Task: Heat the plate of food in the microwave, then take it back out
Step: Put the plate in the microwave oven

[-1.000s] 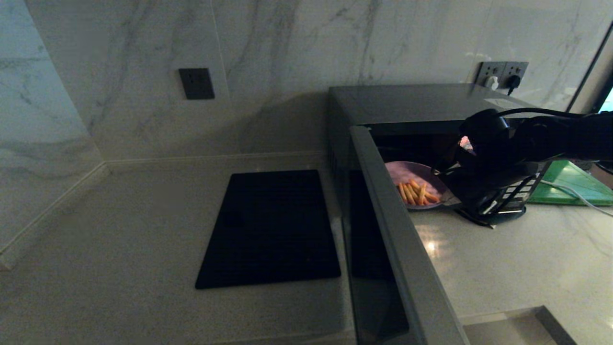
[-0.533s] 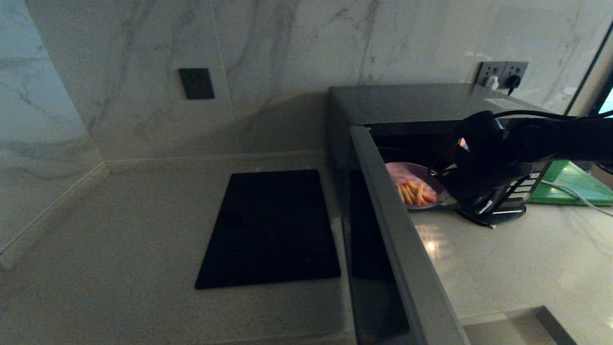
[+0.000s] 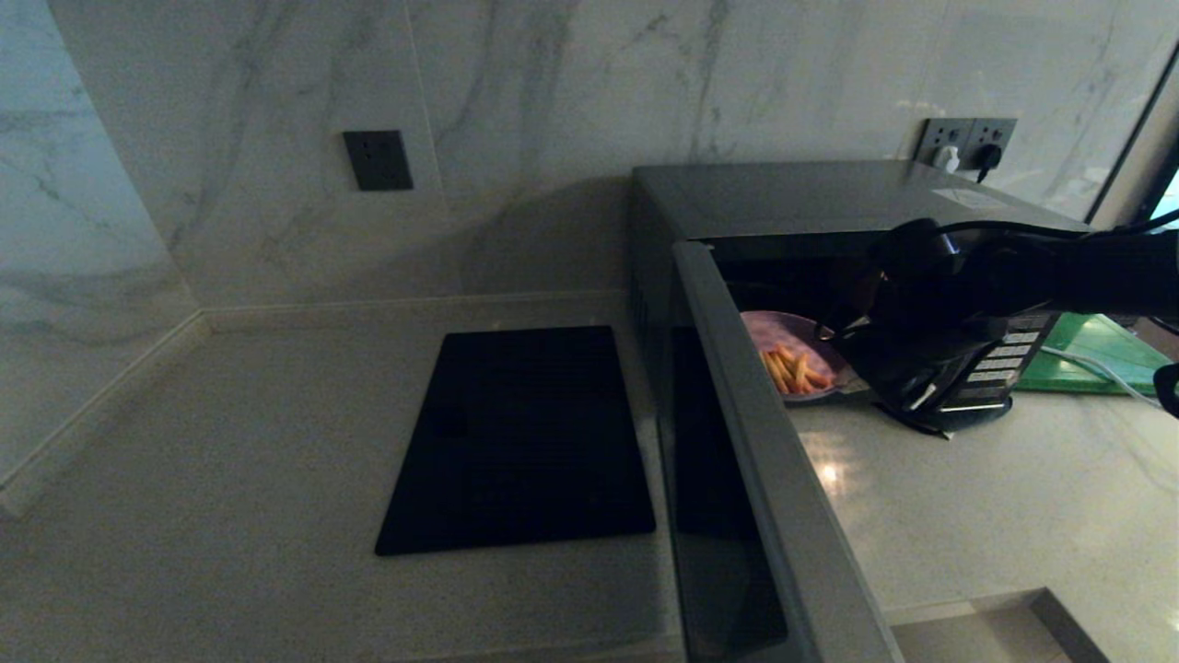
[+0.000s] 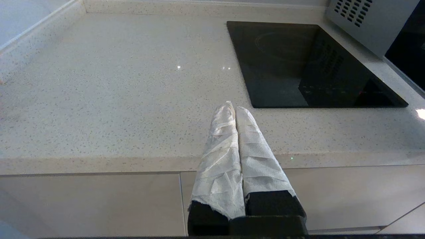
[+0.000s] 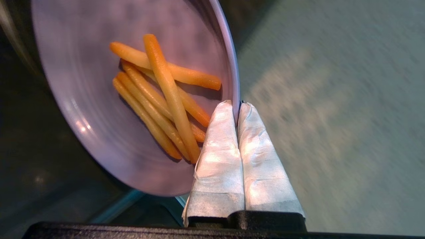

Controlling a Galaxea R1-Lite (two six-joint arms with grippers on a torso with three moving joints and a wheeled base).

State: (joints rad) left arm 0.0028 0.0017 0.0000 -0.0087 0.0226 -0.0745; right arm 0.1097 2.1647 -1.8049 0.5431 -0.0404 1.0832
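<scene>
The dark grey microwave (image 3: 792, 198) stands at the right of the counter with its door (image 3: 764, 460) swung wide open toward me. The pale lilac plate of food (image 3: 792, 354), carrying orange-tan sticks (image 5: 166, 96), sits at the mouth of the oven cavity. My right gripper (image 5: 236, 105) is shut on the plate's rim (image 5: 232, 73), one taped finger on each side of it. In the head view the right gripper (image 3: 852, 378) is hidden under the black wrist. My left gripper (image 4: 234, 108) hangs shut and empty at the counter's front edge, far from the microwave.
A flat black slab (image 3: 520, 437) is set into the speckled counter (image 3: 230, 460) left of the microwave. A flat green board (image 3: 1096, 354) lies behind the right arm. Wall sockets with plugs (image 3: 963, 143) sit above the microwave.
The right arm has carried the plate a little further back and left into the microwave opening. The left arm has not moved.
</scene>
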